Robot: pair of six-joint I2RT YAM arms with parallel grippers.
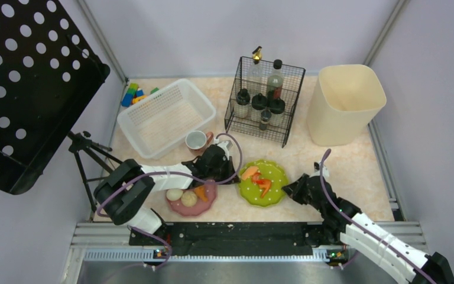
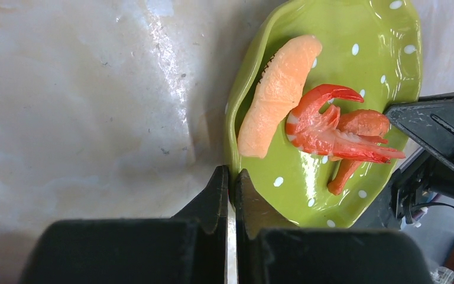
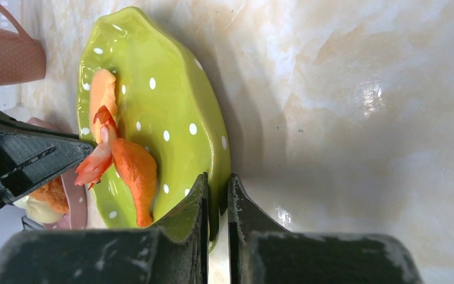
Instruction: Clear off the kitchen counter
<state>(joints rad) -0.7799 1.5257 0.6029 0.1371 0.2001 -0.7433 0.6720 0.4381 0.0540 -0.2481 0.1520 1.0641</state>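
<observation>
The marbled bench (image 1: 354, 171) spans the frame. At its left stands a white basket (image 1: 165, 115), with a pink cup (image 1: 197, 141) just beside it. The left end effector (image 2: 232, 177) is clamped on one rim of the green dotted plate (image 1: 278, 174), which carries a shrimp (image 2: 331, 133) and a salmon slice (image 2: 278, 94). The right end effector (image 3: 217, 183) pinches the plate's opposite rim. A cream bin (image 1: 344, 103) stands at the rear right.
</observation>
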